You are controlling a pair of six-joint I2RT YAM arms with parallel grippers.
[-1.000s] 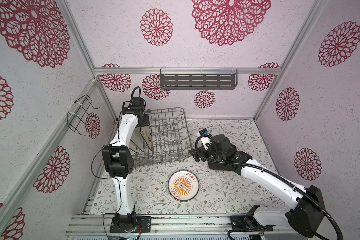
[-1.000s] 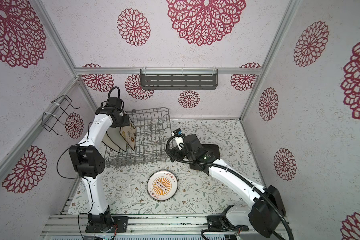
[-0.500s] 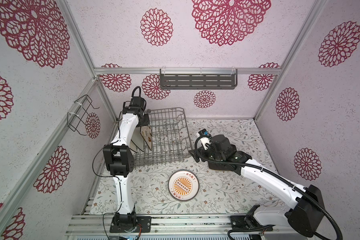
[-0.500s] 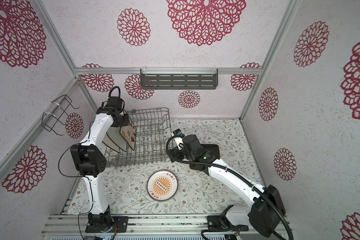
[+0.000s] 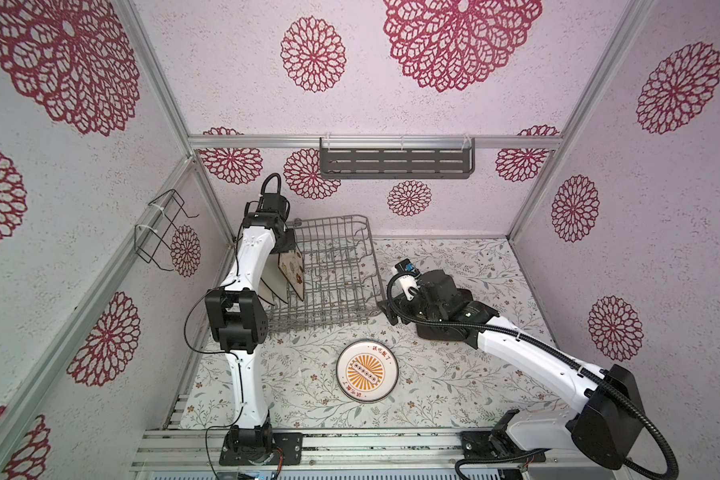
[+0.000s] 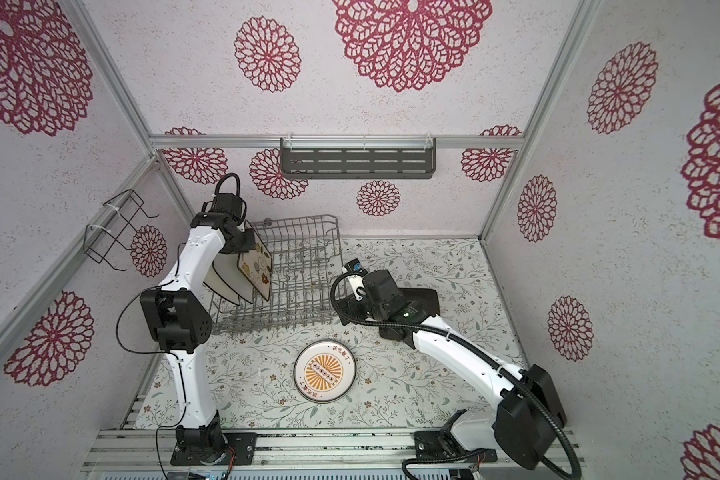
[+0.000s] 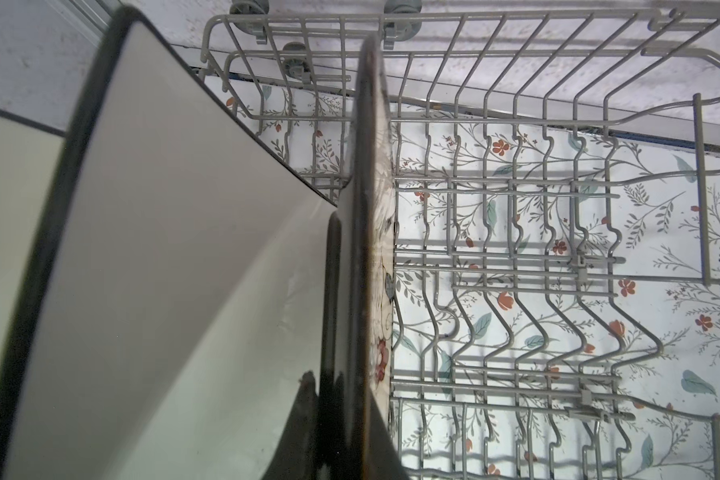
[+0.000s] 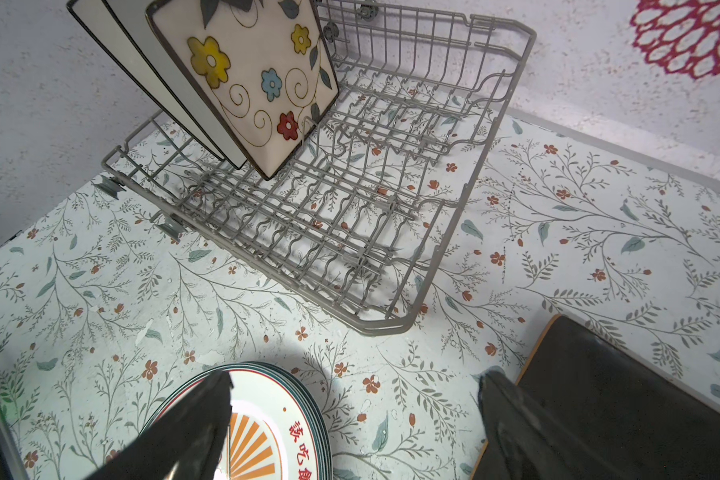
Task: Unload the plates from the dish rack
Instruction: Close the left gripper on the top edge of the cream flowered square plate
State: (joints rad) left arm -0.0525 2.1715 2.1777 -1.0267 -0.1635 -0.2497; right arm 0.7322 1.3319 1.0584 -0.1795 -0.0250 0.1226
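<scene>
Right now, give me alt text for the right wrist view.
Grey wire dish rack holding, on edge at one end, a flowered cream plate with two white plates behind it. The open right gripper frames round sunburst plates and a dark brown plate below.

Three square plates stand in the one grey wire dish rack [image 5: 337, 282]. One is a cream square ceramic plate painted with flowers [image 8: 250, 83], clamped in the left gripper [image 7: 346, 436]. The other two are white square plates with black rims [image 7: 163, 249], just beside that gripper.

One dark brown square plate [image 8: 641, 395] lies on the tabletop [image 5: 454, 386] just beside the right gripper [image 8: 356, 382]. One stack of round white plates with orange sunburst centres [image 5: 367, 371] sits near that gripper too (several rims show, too tightly packed to count).

Well apart from the two grippers hang one dark grey slotted metal shelf [image 5: 395, 162] and one thin black wire bracket [image 5: 159, 235].
</scene>
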